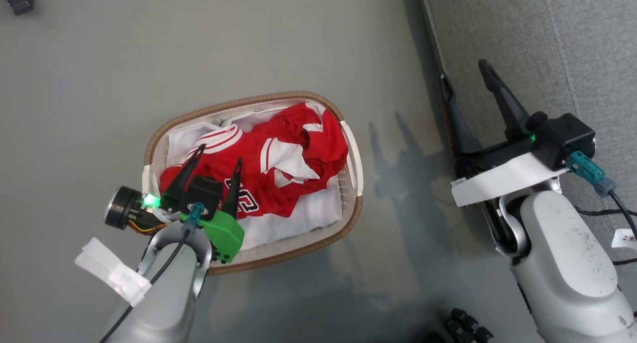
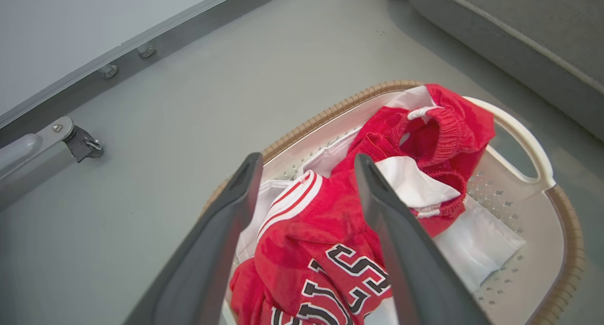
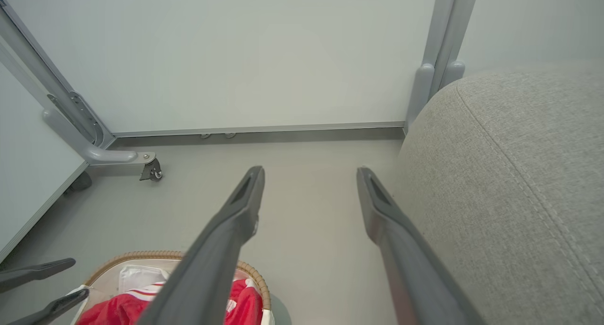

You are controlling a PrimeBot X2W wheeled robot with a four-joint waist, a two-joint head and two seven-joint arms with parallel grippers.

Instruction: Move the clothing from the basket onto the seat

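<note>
The clothing [image 1: 278, 164], red jersey cloth with white stripes and navy-edged lettering, lies heaped in the basket [image 1: 164, 134], a white perforated oval with a brown woven rim, on the floor. My left gripper [image 1: 220, 154] hangs open just above the heap's near end, nothing between its fingers; the left wrist view shows the clothing [image 2: 325, 230] under the left gripper [image 2: 306, 162]. My right gripper [image 1: 465, 69] stands open and empty by the seat's edge, well right of the basket. The seat [image 1: 537, 44] is a grey fabric cushion, also in the right wrist view [image 3: 514, 183] beside the right gripper [image 3: 309, 171].
A plain white cloth [image 1: 308, 208] lies under the red garments in the basket. Bare grey floor [image 1: 249, 44] surrounds the basket. A white panel wall on a grey frame with castors [image 3: 151, 170] stands beyond. Black cables [image 1: 617, 213] trail by the seat.
</note>
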